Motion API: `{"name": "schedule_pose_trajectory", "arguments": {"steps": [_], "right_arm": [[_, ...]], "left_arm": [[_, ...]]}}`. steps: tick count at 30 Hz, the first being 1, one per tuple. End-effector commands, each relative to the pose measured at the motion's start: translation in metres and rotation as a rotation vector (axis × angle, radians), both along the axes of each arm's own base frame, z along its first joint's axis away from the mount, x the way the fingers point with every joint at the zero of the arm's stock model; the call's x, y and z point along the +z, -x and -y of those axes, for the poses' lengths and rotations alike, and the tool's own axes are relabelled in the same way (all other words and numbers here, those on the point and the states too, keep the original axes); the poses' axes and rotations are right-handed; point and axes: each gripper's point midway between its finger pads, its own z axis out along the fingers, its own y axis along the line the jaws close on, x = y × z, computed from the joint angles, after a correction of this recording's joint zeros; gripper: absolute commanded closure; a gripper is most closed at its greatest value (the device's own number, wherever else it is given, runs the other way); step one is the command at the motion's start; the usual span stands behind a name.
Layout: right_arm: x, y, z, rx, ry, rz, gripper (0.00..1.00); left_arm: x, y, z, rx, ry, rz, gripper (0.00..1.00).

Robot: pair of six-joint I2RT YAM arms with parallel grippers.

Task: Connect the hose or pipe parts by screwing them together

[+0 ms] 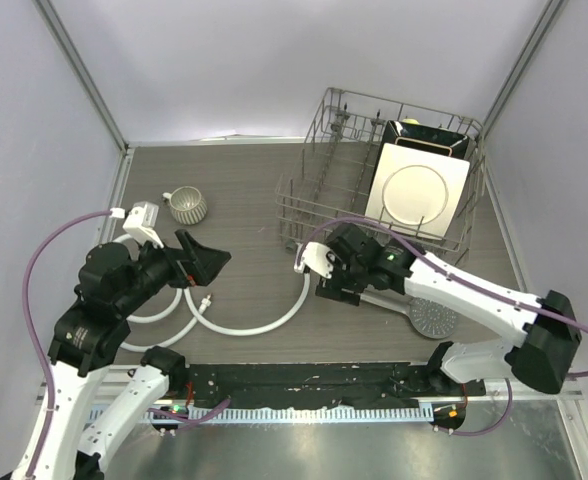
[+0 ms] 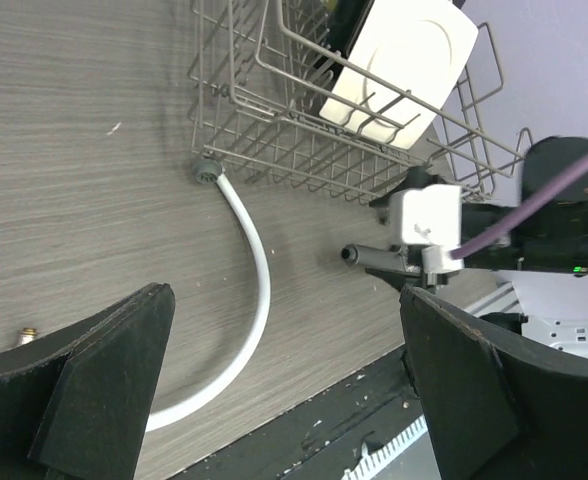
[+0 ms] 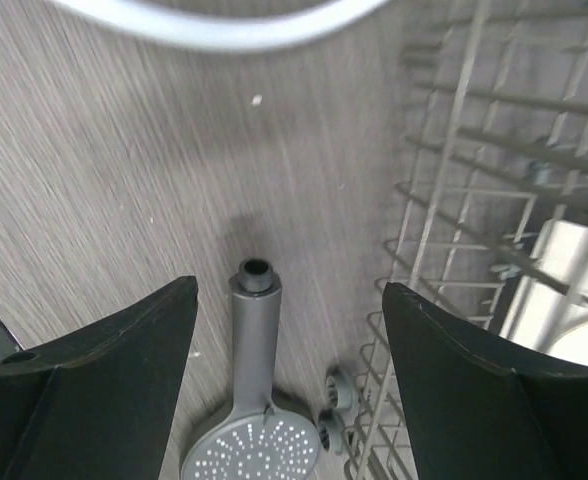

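The grey shower head [image 1: 434, 318] lies face up near the table's front right, its handle running left under my right arm. In the right wrist view the handle [image 3: 252, 330] with its threaded end [image 3: 255, 272] lies between the fingers of my right gripper [image 3: 289, 380], nearer the left one. That gripper is open and touches nothing. The white hose [image 1: 264, 322] curves across the table's middle. One end nut [image 2: 206, 170] rests by the rack, and another small end [image 1: 207, 298] lies below my left gripper [image 1: 199, 262], which hangs open and empty above the hose.
A wire dish rack [image 1: 319, 190] holding a cream square plate [image 1: 419, 190] stands at the back right, close beside my right gripper. Its small wheels [image 3: 339, 390] sit next to the shower head. A ribbed grey cup [image 1: 186, 205] stands at the back left.
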Motion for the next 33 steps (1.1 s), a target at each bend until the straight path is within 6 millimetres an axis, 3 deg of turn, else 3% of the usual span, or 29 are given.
{"name": "schedule_pose_trajectory", "arguments": {"steps": [1, 11, 14, 20, 26, 28, 31, 33], "right_arm": [[-0.033, -0.001, 0.020, 0.017, 0.177, -0.030, 0.20], [-0.088, -0.004, 0.046, -0.116, 0.298, -0.029, 0.21], [-0.099, 0.005, 0.045, -0.103, 0.287, -0.073, 0.21], [-0.105, 0.001, 0.048, -0.106, 0.289, -0.043, 0.24], [-0.106, 0.004, 0.051, -0.099, 0.297, -0.051, 0.49], [-0.105, 0.006, 0.053, -0.089, 0.293, -0.044, 0.50], [-0.102, 0.007, 0.055, -0.074, 0.274, -0.023, 0.63], [-0.098, 0.006, 0.054, -0.068, 0.258, -0.008, 0.78]], "left_arm": [[0.015, 0.003, -0.011, 0.036, -0.028, 0.054, 0.00], [0.030, 0.007, -0.021, 0.071, -0.049, 0.085, 0.00], [0.026, 0.006, -0.020, 0.073, -0.047, 0.075, 0.00], [0.023, 0.004, -0.019, 0.078, -0.036, 0.068, 0.00], [0.015, 0.002, -0.022, 0.098, -0.048, 0.050, 0.01], [0.013, 0.002, -0.023, 0.102, -0.048, 0.050, 0.01], [0.009, 0.004, -0.025, 0.112, -0.049, 0.043, 0.01], [0.007, 0.003, -0.026, 0.119, -0.051, 0.040, 0.01]]}}
